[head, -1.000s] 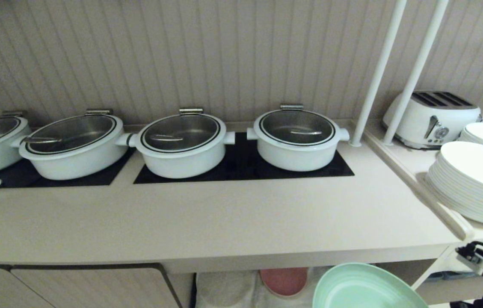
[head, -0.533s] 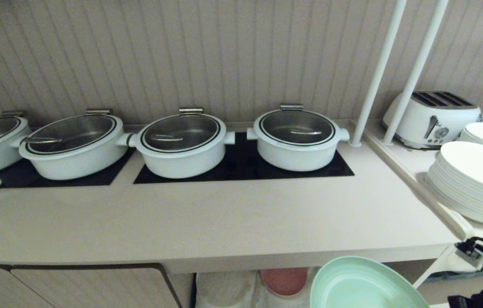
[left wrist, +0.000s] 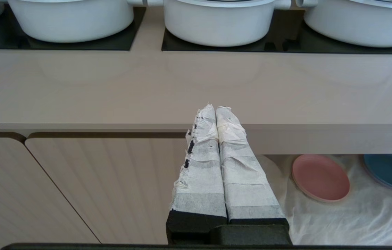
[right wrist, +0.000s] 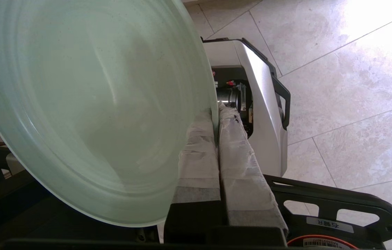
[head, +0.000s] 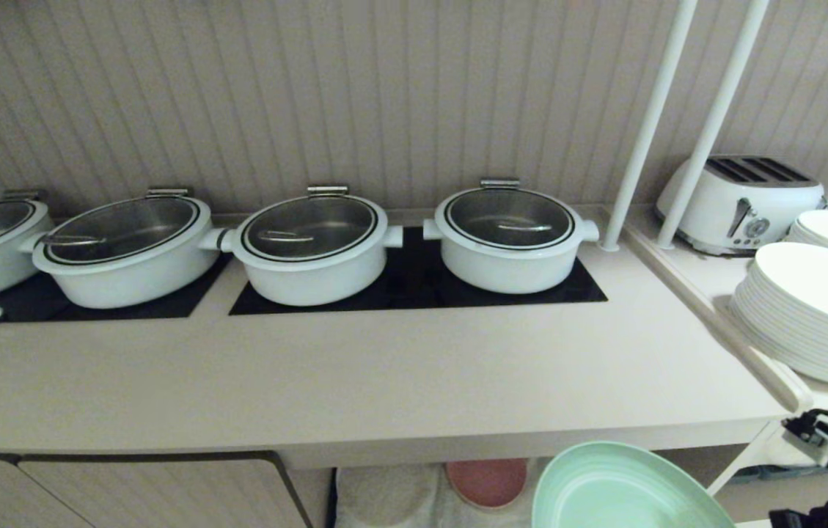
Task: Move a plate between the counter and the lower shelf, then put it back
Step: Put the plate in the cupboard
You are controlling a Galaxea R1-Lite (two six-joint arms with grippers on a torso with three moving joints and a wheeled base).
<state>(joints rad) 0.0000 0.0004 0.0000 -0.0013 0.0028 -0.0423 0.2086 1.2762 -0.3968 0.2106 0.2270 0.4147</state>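
The counter (head: 384, 381) is the landmark here. The plate (head: 619, 491) hangs just below its front edge, with 1 rim pinched tight by the right gripper (right wrist: 216, 118). It looks light, stiff and slick, so an edge hold suits it. The left gripper (left wrist: 215, 110) is closed and empty, facing that edge.

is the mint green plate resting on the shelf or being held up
Held up: the right pincer is shut on the plate rim, in front of the counter edge.
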